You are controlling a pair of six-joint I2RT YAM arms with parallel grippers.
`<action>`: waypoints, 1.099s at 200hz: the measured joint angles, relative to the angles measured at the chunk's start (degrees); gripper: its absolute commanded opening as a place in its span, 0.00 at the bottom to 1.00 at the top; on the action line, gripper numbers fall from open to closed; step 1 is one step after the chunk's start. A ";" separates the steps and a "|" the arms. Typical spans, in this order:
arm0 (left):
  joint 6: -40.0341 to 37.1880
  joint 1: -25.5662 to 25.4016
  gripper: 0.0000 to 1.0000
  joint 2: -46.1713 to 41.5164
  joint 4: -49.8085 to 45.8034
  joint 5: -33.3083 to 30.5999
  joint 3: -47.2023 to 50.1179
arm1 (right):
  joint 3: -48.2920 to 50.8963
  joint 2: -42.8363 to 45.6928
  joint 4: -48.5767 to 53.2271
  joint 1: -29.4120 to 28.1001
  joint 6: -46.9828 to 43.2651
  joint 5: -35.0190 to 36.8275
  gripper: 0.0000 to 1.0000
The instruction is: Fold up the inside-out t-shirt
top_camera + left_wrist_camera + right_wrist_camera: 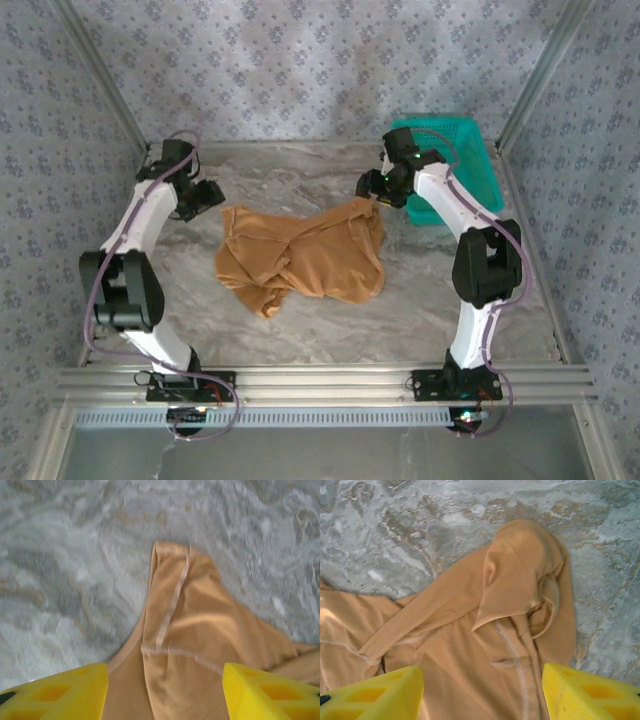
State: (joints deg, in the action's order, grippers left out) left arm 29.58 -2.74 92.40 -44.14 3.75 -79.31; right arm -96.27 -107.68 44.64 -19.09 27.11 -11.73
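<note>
- The t-shirt lies in a rumpled heap in the middle of the top view, on the marbled table. Its raised seams face up, so it is inside out and not yet spread flat.
- The left gripper sits at the shirt's upper left edge. In its wrist view the yellow fingers stand apart in the bottom corners, with a seamed corner of cloth between them but not pinched.
- The right gripper is over the shirt's upper right corner. Its fingers are also spread, above a folded-over flap, and grip nothing.
- My reading is that each arm is at a far corner because a crumpled shirt has to be pulled out by its corners before it can be folded.
- A teal basket stands in the upper right of the top view, just beside the right arm and clear of the cloth.
- Count: one shirt, one basket, two arms, two grippers, two fingers each.
</note>
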 measured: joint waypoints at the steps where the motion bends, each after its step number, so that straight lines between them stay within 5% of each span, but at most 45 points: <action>1: 0.04 -0.13 0.58 -0.70 0.13 0.11 0.68 | 0.07 0.15 0.00 -0.13 -0.02 0.07 0.66; 54: 5.38 -11.69 0.51 -25.35 8.02 5.77 27.19 | 18.05 14.69 -2.71 -8.76 -0.79 1.92 0.65; 96: 10.62 -17.64 0.51 -25.92 12.44 7.21 39.32 | 27.69 15.13 -4.00 -8.81 0.33 1.88 0.65; 161: 13.64 -19.54 0.46 -20.48 19.23 7.19 39.50 | 29.92 15.13 -6.34 -8.83 0.61 0.33 0.64; 177: 14.29 -20.26 0.36 -19.08 20.06 7.15 38.80 | 30.03 15.13 -6.34 -8.81 0.44 0.07 0.63; 207: 14.71 -20.74 0.02 -15.78 20.79 6.99 36.83 | 30.51 15.13 -6.38 -8.59 0.24 -1.05 0.62; 220: 14.23 -20.90 0.00 -15.19 19.80 6.40 35.78 | 30.84 15.04 -6.29 -8.39 0.04 -1.11 0.60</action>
State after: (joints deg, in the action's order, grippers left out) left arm 43.81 -23.64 77.21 -24.34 10.15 -43.53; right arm -65.43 -92.64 38.35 -27.49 27.16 -12.84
